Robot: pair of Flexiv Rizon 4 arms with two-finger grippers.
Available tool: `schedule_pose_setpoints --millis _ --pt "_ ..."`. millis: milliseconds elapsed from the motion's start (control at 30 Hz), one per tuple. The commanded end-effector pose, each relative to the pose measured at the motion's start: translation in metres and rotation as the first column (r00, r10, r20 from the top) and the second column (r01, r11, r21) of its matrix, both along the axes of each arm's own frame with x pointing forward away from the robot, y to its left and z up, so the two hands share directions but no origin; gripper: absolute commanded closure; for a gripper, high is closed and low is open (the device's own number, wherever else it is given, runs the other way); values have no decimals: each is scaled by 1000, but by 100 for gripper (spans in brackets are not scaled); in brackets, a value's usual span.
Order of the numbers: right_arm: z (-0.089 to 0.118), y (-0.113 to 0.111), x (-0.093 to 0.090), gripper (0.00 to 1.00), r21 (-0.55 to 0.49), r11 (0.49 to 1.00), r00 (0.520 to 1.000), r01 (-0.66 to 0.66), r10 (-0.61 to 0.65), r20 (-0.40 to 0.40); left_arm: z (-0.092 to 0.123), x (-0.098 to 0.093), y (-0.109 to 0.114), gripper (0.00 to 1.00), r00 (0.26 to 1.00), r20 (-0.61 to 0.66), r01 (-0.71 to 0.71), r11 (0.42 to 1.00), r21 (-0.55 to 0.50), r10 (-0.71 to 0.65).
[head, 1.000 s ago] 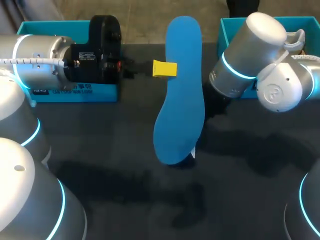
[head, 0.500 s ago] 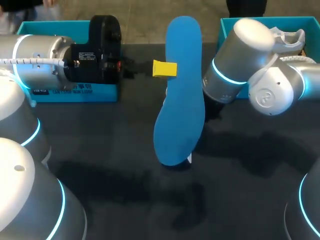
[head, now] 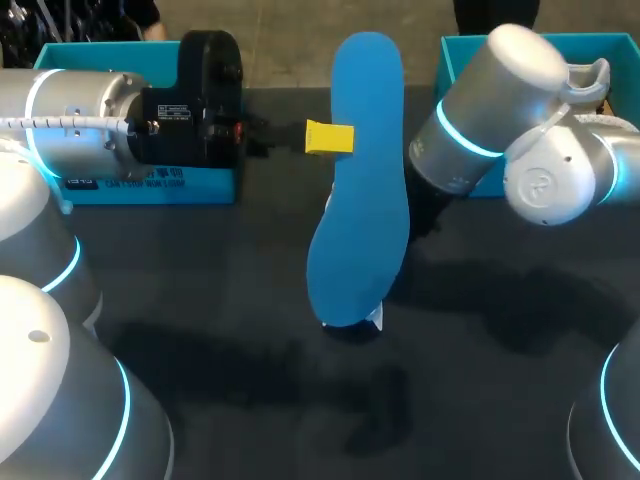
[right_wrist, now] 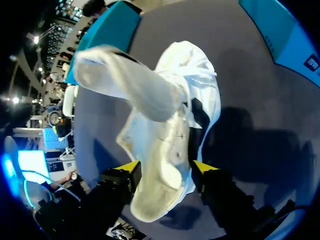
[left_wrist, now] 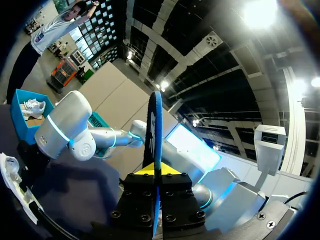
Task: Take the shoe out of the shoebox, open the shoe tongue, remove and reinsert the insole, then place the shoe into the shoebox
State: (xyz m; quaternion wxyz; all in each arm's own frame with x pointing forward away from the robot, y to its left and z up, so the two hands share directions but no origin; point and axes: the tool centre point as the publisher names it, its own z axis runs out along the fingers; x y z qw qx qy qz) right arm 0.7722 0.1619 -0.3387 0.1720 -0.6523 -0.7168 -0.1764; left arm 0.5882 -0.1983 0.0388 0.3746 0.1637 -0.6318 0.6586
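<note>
My left gripper (head: 328, 138) is shut on a blue insole (head: 360, 180) and holds it on edge above the table's middle. The left wrist view shows the insole (left_wrist: 157, 125) edge-on between that gripper's (left_wrist: 156, 172) closed fingers. The insole hides most of the white shoe (head: 375, 320) in the head view. My right arm enters from the right, with its gripper hidden behind the insole. In the right wrist view the white shoe (right_wrist: 175, 140) lies on the dark table, its tongue (right_wrist: 125, 80) pulled out. My right gripper (right_wrist: 166, 169) stands open astride the shoe.
A teal shoebox (head: 150, 185) stands at the back left under my left arm. A second teal box (head: 465, 55) at the back right holds another white shoe (head: 590, 75). In the right wrist view, teal box walls (right_wrist: 107, 30) lie beyond the shoe.
My right gripper has opened. The right arm swung slightly left and back, and the shoe's visible edge under the insole slid a little toward the front. The left arm and insole stayed still.
</note>
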Motion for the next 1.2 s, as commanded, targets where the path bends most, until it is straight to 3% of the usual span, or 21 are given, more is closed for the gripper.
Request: schedule_pose_setpoints --millis 33,233,500,633,867,1200 --pt "11 -19 -7 0 159 987 1000 -2 -2 20 0 1 -1 100 1000 0 2 1000 2 -2" --pt "33 -27 -1 0 222 975 998 -29 18 53 0 1 -1 100 1000 0 2 1000 2 -2" --pt "58 -35 12 0 452 888 993 -82 36 110 0 1 -1 100 1000 0 2 1000 2 -2" --pt "68 -42 16 0 516 851 991 -100 38 129 0 1 -1 100 1000 0 2 1000 2 -2" --pt "89 -48 21 0 559 818 986 -132 54 155 0 1 -1 100 1000 0 2 1000 2 -2" --pt "89 -48 21 0 559 818 986 -132 54 155 0 1 -1 100 1000 0 2 1000 2 -2"
